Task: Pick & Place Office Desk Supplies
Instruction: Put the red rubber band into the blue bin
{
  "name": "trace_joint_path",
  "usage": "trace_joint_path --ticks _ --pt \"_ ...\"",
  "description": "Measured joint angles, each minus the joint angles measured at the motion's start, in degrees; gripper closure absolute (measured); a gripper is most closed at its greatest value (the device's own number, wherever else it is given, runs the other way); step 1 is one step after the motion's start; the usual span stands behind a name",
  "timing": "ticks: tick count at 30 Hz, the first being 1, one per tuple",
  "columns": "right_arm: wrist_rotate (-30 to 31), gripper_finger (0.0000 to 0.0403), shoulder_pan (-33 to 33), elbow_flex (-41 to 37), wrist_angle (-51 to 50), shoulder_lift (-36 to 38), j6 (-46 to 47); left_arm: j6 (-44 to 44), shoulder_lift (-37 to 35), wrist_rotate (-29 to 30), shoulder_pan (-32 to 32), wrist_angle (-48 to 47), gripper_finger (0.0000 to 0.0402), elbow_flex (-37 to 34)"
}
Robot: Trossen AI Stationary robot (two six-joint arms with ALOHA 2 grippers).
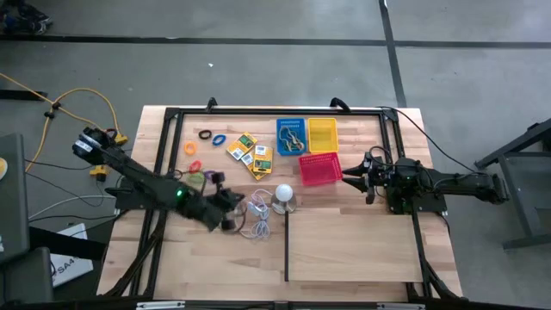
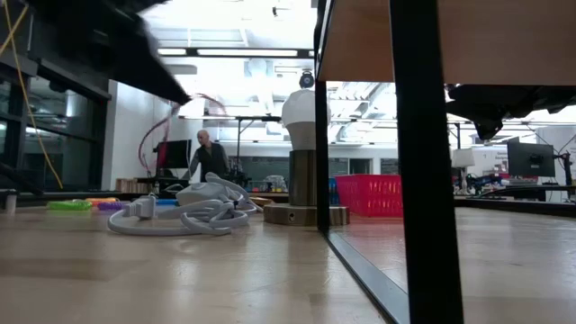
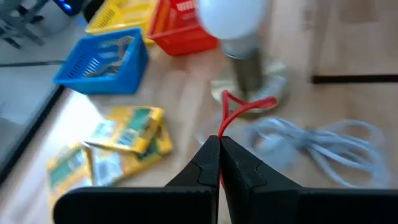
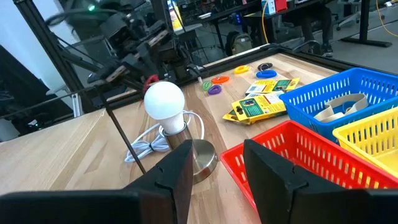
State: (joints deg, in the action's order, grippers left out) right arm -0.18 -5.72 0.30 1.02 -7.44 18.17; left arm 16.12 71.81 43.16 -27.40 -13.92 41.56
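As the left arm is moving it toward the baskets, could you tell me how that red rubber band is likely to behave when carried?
Pinched in the shut left hand, the red rubber band stands out as a bent loop, so it is probably floppy and very light. Being so thin, it may sway, or snag on the bulb close by.

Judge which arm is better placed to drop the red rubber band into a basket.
Left. Its gripper is shut on the red rubber band, near the bulb. The right gripper is open and empty beside the red basket.
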Motion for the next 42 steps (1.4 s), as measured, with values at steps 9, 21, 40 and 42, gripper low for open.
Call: trace_joint_path --ticks 9,21,40,42 --pt "0.00 0.0272 0.00 0.01 0.00 0.00 0.00 -18.37 0.00 -10.83 19.78 10.85 0.0401 0.02" --pt "0.01 0.0272 -0.02 0.00 0.00 0.00 0.00 -28.33 -0.02 -26.20 38.21 19.91 0.0401 0.04" --pt "0.00 0.0272 0.00 0.02 0.00 0.00 0.00 -37.43 12.57 -42.95 50.36 42.47 0.0401 0.08" --pt "0.02 0.0272 -0.02 0.01 0.00 0.00 0.00 -37.73 15.23 -45.25 51.56 46.76 0.0401 0.18"
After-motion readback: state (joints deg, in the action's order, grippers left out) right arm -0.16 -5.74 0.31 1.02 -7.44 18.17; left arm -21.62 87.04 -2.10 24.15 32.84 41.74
